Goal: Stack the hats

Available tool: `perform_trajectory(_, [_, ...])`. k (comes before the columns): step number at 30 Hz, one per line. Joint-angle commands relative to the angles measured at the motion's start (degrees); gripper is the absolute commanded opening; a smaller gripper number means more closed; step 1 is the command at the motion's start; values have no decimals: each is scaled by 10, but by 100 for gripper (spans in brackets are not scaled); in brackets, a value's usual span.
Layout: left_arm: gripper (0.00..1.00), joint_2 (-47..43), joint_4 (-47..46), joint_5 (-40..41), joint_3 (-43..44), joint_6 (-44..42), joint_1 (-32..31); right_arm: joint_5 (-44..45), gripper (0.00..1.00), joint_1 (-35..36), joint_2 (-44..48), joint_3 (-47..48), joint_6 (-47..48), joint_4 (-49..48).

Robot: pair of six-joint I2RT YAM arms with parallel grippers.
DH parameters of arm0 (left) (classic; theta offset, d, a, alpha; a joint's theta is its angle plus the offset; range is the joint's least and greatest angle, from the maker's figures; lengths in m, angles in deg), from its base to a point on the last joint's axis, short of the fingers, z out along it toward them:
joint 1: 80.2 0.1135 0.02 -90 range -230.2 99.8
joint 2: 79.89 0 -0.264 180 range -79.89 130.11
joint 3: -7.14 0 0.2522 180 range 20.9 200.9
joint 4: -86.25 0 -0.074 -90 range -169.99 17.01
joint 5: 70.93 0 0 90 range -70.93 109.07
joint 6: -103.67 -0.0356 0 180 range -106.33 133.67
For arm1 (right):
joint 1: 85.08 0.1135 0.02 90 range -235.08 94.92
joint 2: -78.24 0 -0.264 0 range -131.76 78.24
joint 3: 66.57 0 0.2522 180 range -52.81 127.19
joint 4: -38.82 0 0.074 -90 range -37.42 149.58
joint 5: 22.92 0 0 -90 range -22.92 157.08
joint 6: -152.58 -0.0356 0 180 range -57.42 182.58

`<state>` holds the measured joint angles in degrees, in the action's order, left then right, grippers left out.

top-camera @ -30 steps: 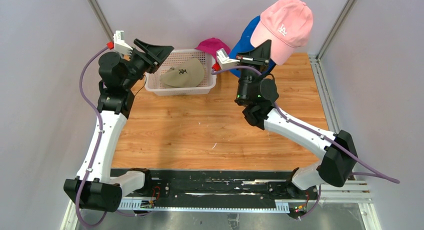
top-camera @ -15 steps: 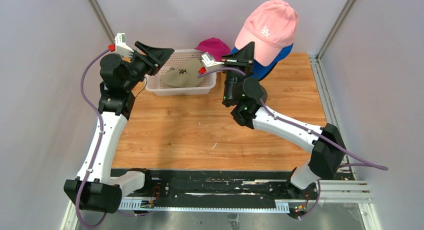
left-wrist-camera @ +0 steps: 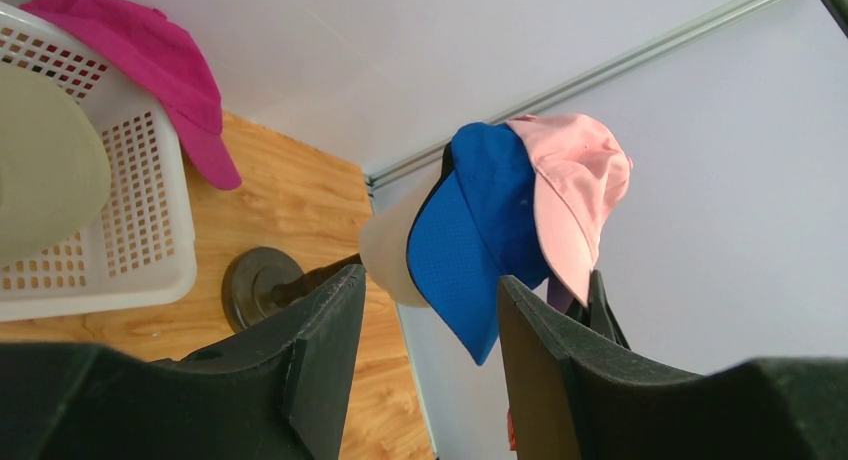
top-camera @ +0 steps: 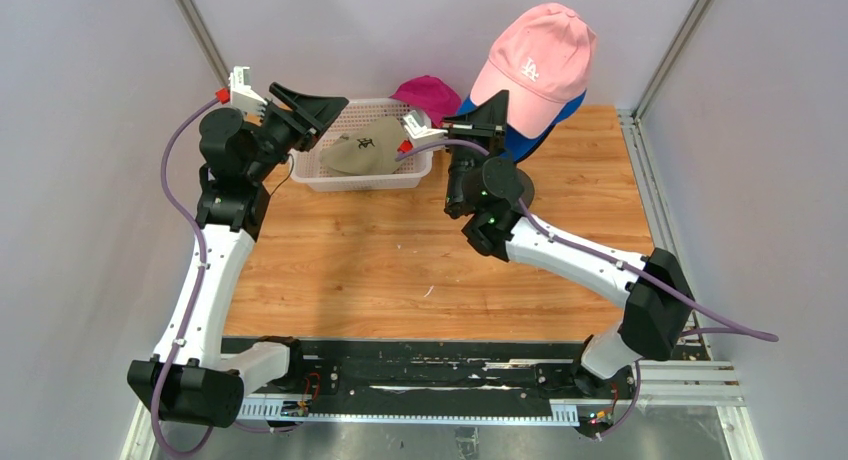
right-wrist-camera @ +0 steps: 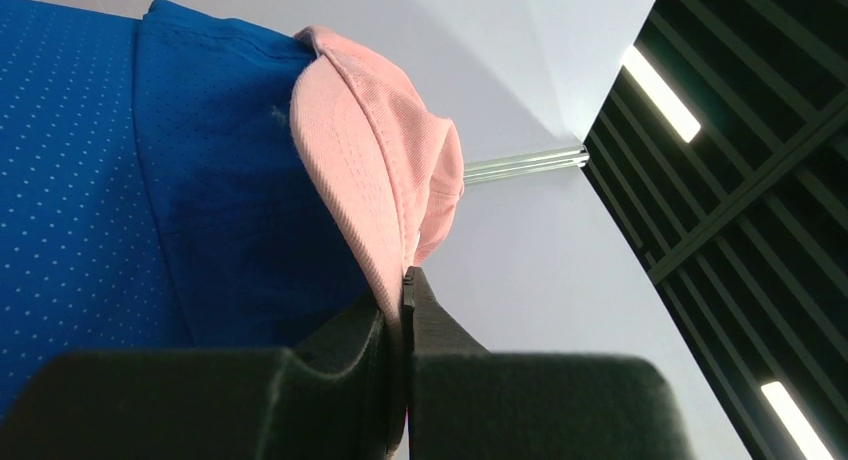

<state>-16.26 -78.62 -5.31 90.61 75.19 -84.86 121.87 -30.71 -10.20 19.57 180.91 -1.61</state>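
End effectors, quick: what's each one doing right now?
Left end effector: open, holding nothing.
Right end effector: closed on the brim of the light pink fabric baseball cap.

White perforated plastic basket (top-camera: 350,181) sat far left on the light wooden counter (top-camera: 400,270), near the back wall. Cream egg-shaped mannequin head (left-wrist-camera: 384,256) stood to its right on a dark pole with a round dark base disc (left-wrist-camera: 252,280), which lay flat on the counter just beside the basket's corner. Only the head's lower side showed. Pale grey walls (top-camera: 90,130) enclosed the counter, with silver metal posts (top-camera: 203,30) at the back corners. Black slatted ceiling with strip lights (right-wrist-camera: 660,94) showed in the right wrist view.
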Motion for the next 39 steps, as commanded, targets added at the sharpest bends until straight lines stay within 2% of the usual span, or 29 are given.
perform_trajectory(1, [55, -12, -13, -7, -4, -3, 3, 16, 1, 11, 18, -10, 134, 2])
perform_trajectory(9, [55, -9, -10, -7, -3, -6, 3, 29, 1, 11, 19, -20, 94, 32])
perform_trajectory(27, [56, -7, -6, -7, 0, -8, 3, 27, 1, -3, -3, 15, -27, 181])
perform_trajectory(39, [56, -1, -3, -4, 3, -11, 3, 33, 3, -7, -12, 12, -63, 199])
